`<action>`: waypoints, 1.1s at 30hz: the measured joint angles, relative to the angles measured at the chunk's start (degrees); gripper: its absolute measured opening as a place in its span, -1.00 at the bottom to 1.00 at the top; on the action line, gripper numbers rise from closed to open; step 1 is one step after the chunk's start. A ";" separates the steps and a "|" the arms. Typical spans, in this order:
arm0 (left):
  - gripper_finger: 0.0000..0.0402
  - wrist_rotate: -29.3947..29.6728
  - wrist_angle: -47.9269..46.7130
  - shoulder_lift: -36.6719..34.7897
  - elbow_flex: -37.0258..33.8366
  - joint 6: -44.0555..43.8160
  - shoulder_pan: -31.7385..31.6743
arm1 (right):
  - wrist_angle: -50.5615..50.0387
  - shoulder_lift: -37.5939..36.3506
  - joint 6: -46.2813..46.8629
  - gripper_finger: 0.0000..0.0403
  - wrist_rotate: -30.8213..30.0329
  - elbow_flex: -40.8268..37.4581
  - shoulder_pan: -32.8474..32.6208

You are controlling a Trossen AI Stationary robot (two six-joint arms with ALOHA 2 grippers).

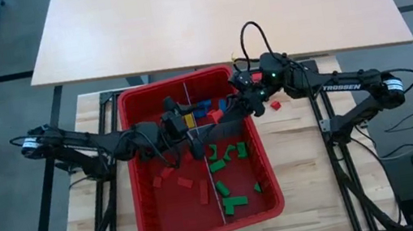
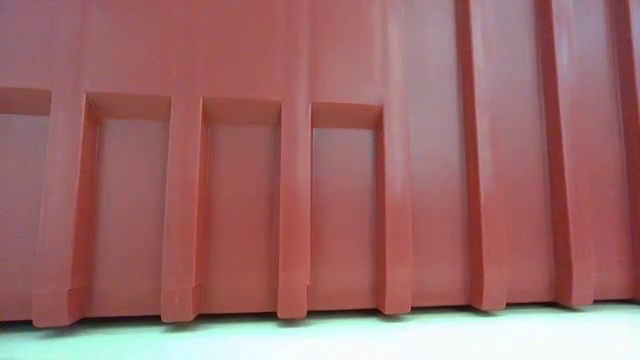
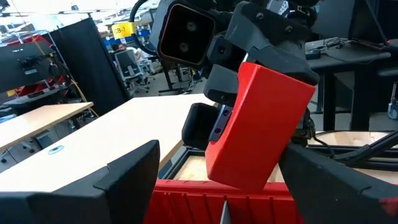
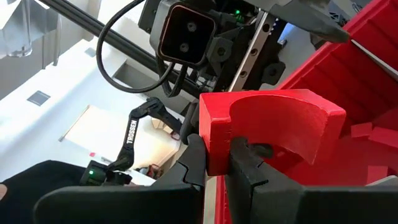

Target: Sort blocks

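The red bin [image 1: 150,222] holds red blocks [image 1: 185,182] left of its grey divider [image 1: 216,181], green blocks [image 1: 226,155] to the right and blue blocks [image 1: 204,108] at the far end. My right gripper [image 4: 217,163] is shut on a red arch-shaped block [image 4: 273,127] over the bin's far part. My left gripper [image 3: 230,186] faces it from the left, open. In the left wrist view the same block [image 3: 261,130] shows between its two fingers, and I cannot tell whether they touch it. My right gripper pinches one end leg of the arch block [image 4: 216,138] between its two fingers. One finger [image 4: 194,158] lies on the outer end face and the other [image 4: 244,163] stands inside the arch's hollow. The block is lifted clear above the bin, tilted.
The bin's ribbed red wall [image 2: 320,180] fills the low view. A loose red block [image 1: 275,106] lies just outside the bin's right rim under my right arm. A pale table [image 1: 216,16] lies beyond the far edge.
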State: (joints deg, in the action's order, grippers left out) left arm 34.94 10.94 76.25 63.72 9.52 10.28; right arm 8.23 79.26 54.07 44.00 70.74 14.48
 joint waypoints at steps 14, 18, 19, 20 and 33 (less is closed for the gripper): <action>0.54 -2.62 1.16 0.61 0.00 -0.78 -0.44 | -0.01 0.00 -0.16 -0.93 -0.01 0.00 0.00; 0.42 -2.71 1.07 0.61 0.00 -0.78 -0.48 | -0.02 0.00 -0.64 -0.93 -0.01 0.00 0.00; 0.33 -2.71 1.09 0.61 0.02 -0.79 -0.51 | -0.02 0.00 -0.64 -0.93 -0.01 0.00 0.00; 0.23 -2.69 1.11 0.61 0.00 -0.80 -0.55 | -0.02 0.00 -0.64 -0.93 -0.01 0.00 0.00; -0.49 -3.93 0.00 0.61 0.00 -1.62 -0.74 | 0.05 0.00 0.39 -0.93 -0.23 0.00 0.07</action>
State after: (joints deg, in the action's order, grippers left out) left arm 31.00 10.94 76.86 63.72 7.90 9.54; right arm 8.28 79.26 54.46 43.77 70.74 14.55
